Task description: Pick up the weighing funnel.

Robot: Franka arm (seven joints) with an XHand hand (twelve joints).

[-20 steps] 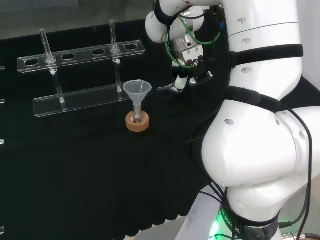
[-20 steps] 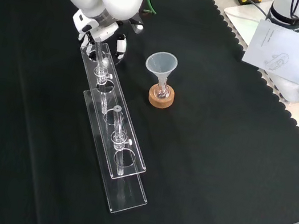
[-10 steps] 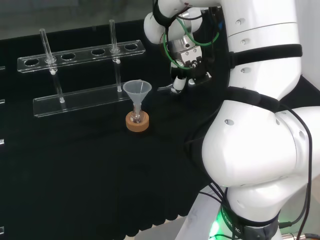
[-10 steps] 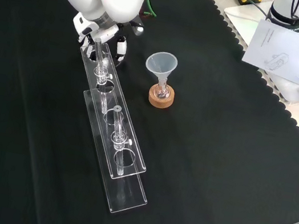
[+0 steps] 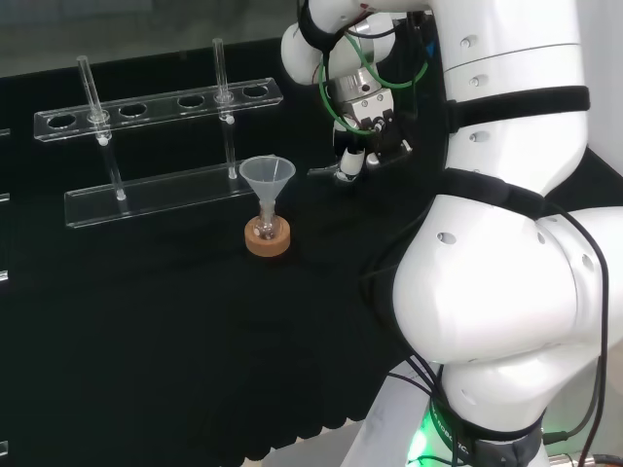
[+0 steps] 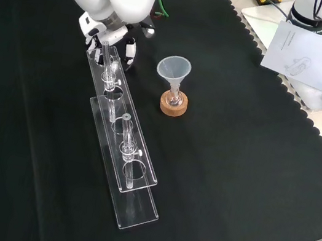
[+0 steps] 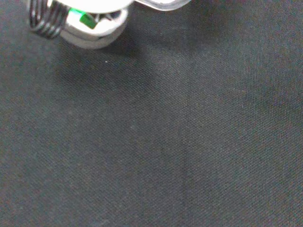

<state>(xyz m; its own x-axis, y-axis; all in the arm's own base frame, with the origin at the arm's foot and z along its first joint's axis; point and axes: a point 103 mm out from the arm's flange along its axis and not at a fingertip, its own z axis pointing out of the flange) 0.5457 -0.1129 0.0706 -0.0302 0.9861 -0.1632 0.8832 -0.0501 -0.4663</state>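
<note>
The weighing funnel (image 5: 321, 172) is a small clear piece whose thin end pokes out to the left of my hand (image 5: 356, 136) in the head view, low over the black cloth. My fingers curl down and pinch its other end. From the front, the hand (image 6: 130, 49) hangs under the white arm link beside the far end of the tube rack. The wrist view has close black cloth and a blurred pale part of the hand (image 7: 94, 33).
The big funnel (image 5: 267, 177) stands in a small flask on a cork ring (image 5: 267, 238), left of the hand in the head view. A clear tube rack (image 6: 122, 137) on two upright rods runs along the cloth. Papers and cables lie off the cloth's right edge (image 6: 302, 55).
The hand stayed in place; the weighing funnel's tip stayed at the fingers. Nothing else moved.
</note>
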